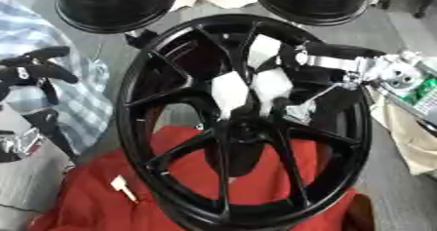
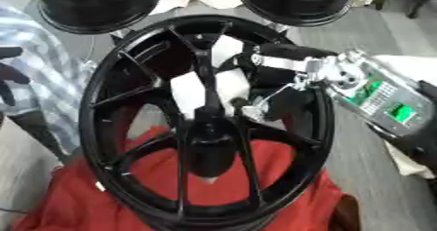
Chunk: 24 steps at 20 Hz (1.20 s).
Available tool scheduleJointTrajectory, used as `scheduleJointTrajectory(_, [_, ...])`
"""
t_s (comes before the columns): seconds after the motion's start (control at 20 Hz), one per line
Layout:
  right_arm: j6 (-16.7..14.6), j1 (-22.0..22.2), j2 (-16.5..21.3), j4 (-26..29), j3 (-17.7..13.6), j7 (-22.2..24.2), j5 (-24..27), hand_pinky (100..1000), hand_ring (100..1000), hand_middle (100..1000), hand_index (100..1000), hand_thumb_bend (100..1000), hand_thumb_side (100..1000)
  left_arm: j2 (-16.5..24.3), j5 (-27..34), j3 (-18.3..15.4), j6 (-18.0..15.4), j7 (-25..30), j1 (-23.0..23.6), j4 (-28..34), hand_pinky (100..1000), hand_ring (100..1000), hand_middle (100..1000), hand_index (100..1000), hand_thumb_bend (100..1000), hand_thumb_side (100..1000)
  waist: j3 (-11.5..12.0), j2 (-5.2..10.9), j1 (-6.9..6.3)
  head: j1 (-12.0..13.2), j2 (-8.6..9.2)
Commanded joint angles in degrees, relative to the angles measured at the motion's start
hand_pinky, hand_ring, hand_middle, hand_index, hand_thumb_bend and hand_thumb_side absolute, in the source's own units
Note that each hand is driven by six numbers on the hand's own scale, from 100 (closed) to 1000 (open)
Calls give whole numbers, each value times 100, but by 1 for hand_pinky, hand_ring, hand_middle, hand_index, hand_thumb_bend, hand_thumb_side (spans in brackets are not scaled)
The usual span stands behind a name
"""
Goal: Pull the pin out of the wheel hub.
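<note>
On the red cloth (image 1: 94, 196): black wheel (image 1: 248, 123) lies flat, hub (image 1: 248, 127) at the middle
Right hand (image 1: 294, 109): reaches over the spokes from the right, fingers open, close at the hub; if they grip something, I cannot tell
Left hand (image 1: 34, 71): at the left edge, fingers open, holding nothing
Pin (image 1: 125, 187): small white piece lying on the cloth, beside the rim

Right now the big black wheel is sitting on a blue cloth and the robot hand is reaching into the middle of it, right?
Not quite: the cloth under the black wheel is red, as the left eye view shows. The right robot hand does reach into its middle.
</note>
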<state>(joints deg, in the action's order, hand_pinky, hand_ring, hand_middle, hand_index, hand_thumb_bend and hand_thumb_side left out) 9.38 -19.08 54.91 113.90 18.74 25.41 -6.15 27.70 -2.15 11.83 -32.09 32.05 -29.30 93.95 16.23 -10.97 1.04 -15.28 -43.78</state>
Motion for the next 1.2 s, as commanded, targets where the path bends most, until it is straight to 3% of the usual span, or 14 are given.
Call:
scheduleJointTrajectory(0.05, [-5, -28, 96, 69, -50, -67, -20, 685, 702, 578, 731, 100, 204, 59, -9, -18, -1988, 1992, -90, 46, 479, 1000, 706, 859, 100, 393, 1, 56, -8, 1, -34])
scheduleJointTrajectory(0.4, [-120, -60, 81, 69, -71, -535, 132, 651, 647, 443, 415, 100, 249, 59, -23, -19, -1988, 1992, -86, 39, 479, 1000, 706, 859, 100, 396, -6, 54, -9, 9, -34])
scheduleJointTrajectory(0.85, [-437, -123, 144, 69, -89, -767, 333, 638, 619, 401, 401, 100, 263, 68, -40, -20, -1988, 1992, -74, 21, 480, 1000, 706, 860, 100, 397, -33, 80, -4, 13, -34])
scheduleJointTrajectory(1.2, [-875, -170, 410, 69, -327, -680, 745, 638, 619, 397, 401, 102, 263, 95, -32, -13, -1988, 1992, -33, -10, 481, 1000, 706, 861, 100, 396, -107, 174, 23, 25, -34])
